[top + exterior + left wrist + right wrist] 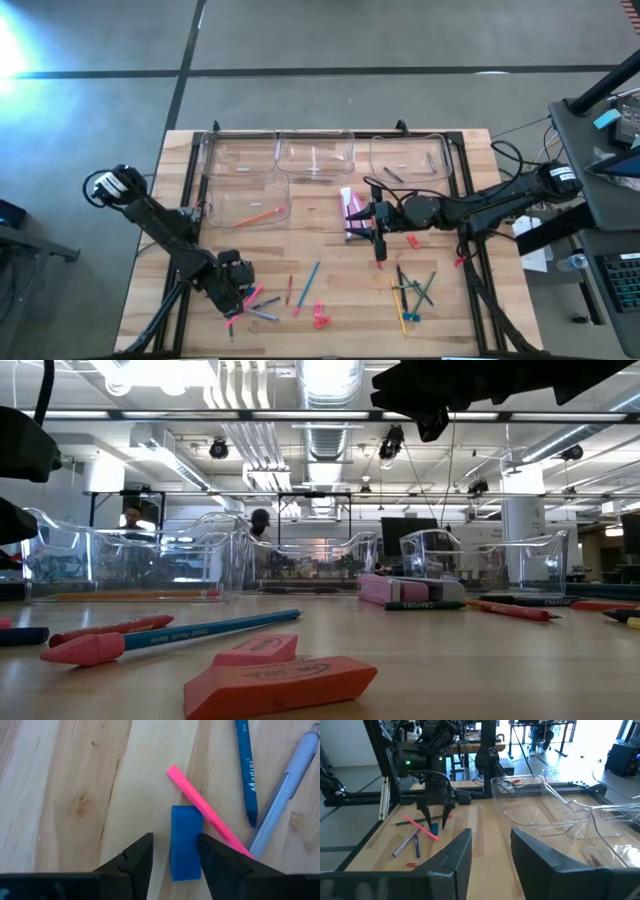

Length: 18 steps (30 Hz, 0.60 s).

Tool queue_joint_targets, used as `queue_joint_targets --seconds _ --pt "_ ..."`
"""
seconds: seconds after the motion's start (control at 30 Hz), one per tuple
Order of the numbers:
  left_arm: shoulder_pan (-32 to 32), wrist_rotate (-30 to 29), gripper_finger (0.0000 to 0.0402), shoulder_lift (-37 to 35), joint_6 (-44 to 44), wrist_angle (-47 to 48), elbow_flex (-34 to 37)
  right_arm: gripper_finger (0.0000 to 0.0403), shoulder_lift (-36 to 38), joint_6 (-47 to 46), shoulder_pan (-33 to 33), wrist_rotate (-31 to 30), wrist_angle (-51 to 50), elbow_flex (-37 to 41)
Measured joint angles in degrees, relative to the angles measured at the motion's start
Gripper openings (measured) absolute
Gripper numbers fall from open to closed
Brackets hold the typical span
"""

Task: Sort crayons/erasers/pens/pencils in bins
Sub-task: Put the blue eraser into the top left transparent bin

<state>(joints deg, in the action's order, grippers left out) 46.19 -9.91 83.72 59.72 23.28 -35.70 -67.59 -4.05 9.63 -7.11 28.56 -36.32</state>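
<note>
Bins (318,158), four clear tubs, are sitting in the upper middle of the high view, and we are barely started.
We are counting three along the back and one in front at left, holding an orange stick (260,214); most sticks and pink erasers (320,319) are lying loose below. Our left gripper (175,851) is hanging open above a blue block (186,841); our right gripper (490,851) is hovering empty, jaws parted.

The dark green crayon (425,605) lying against the pink box reads "CRAYONS" along its side. Another dark stick (545,602) at three o'clock from it carries "CRAYON". In the left wrist view, the blue crayon (247,767) shows lettering that looks like "Madis"; I can't be sure.
</note>
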Motion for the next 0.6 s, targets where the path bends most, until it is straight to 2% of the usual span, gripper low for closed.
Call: queue_joint_targets --seconds 0.2,0.6 --pt "0.0 0.2 0.0141 1.4 1.7 2.7 0.2 0.0127 0.0 0.0 0.0 0.0 0.0 0.0" --pt "-0.1 1.5 0.0141 4.0 2.3 1.5 0.3 0.0127 0.0 0.0 0.0 -0.2 -0.1 0.0"
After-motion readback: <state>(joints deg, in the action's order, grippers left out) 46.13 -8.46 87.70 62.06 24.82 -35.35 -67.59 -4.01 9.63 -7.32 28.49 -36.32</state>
